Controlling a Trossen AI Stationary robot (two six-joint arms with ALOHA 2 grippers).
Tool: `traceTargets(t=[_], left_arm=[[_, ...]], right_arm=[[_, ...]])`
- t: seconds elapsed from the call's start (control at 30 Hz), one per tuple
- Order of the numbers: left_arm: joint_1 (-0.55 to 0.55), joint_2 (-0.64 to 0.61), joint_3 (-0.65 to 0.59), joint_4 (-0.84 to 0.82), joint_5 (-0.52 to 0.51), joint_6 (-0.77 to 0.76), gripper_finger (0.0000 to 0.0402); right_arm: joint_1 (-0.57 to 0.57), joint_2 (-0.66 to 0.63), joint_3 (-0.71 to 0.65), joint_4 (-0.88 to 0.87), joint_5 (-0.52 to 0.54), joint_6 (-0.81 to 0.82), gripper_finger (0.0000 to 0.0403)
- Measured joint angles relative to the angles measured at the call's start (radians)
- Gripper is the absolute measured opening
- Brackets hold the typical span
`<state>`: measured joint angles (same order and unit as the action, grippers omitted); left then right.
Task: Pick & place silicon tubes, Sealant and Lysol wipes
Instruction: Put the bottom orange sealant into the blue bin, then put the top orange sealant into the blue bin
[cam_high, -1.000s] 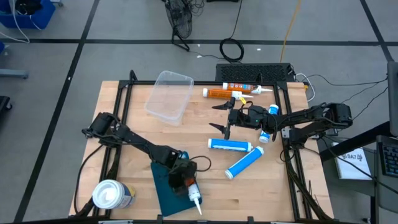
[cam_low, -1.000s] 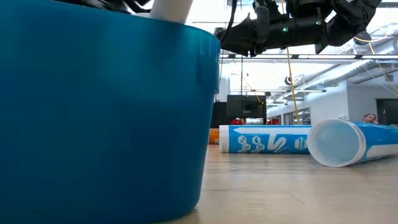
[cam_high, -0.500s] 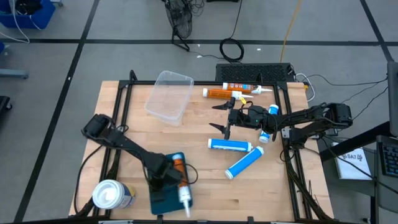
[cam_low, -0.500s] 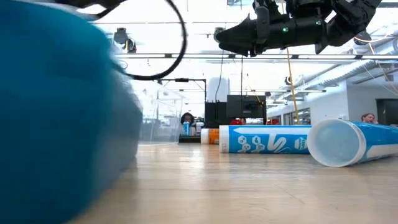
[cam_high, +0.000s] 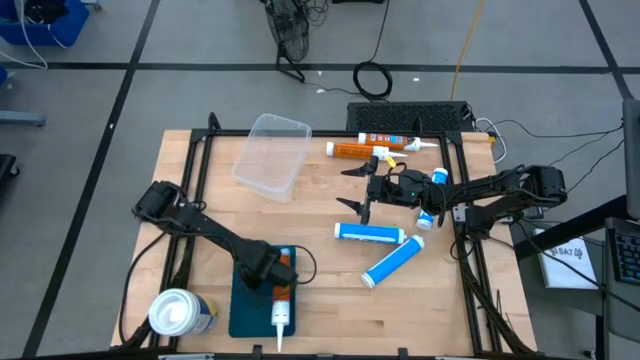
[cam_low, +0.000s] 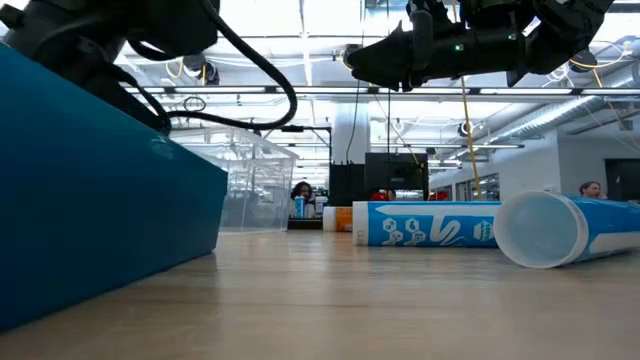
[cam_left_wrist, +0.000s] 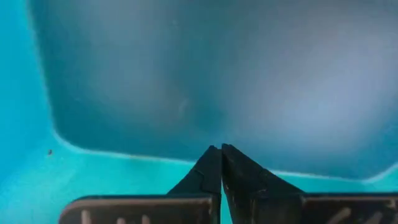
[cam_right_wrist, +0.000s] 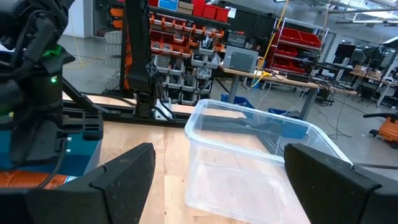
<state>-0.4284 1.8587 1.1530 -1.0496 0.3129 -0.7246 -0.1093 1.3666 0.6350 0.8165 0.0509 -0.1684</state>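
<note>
Swung square to the front edge, the bin (cam_high: 245, 310) now holds the sealant (cam_high: 282, 297); left claw (cam_high: 262, 270), pinched shut inside, should lift straight out. Right claw (cam_high: 362, 190) hangs open mid-bench.

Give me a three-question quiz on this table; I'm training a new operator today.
1. True or false: the Lysol wipes stand inside the blue bin.
2. How many blue tubes lie on the table top?
3. Which hand is open? A: left hand. B: right hand.

Key:
1. False. They stand beside the bin.
2. Three.
3. B.
</note>
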Motion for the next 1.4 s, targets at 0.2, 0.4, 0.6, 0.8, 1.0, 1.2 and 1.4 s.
traceTargets(t=[0.2, 0.4, 0.6, 0.8, 1.0, 1.2, 1.4], left_arm=[[0.04, -0.061, 0.0, 0.004, -0.024, -0.022, 0.0005], [0.051, -0.224, 0.0, 0.008, -0.208, -0.029, 0.0004], [0.059, -0.426, 0.0, 0.083, -0.589, 0.177, 0.0003], [0.146, -0.579, -0.008, 0.336, -0.77, 0.524, 0.0007], [0.291, -0.641, -0.239, 0.861, -0.424, 0.957, 0.0007], [0.516, -0.641, -0.524, 1.272, -0.064, 0.999, 0.0005], [0.643, -0.692, -0.649, 1.421, 0.008, 0.961, 0.0017]], right_arm=[[0.0, 0.0, 0.0, -0.006, 0.0, 0.0, 0.0331], [0.0, 0.0, 0.0, -0.022, 0.0, -0.015, 0.0331], [0.0, -0.001, 0.0, -0.085, 0.0, -0.061, 0.0331], [0.0, -0.001, 0.0, -0.179, 0.077, -0.073, 0.0331], [0.0, -0.001, 0.0, -0.214, 0.198, -0.08, 0.0331], [0.0, -0.006, 0.0, -0.294, 0.395, -0.064, 0.0331], [-0.048, -0.049, 0.089, -0.598, 0.589, -0.054, 0.0331]])
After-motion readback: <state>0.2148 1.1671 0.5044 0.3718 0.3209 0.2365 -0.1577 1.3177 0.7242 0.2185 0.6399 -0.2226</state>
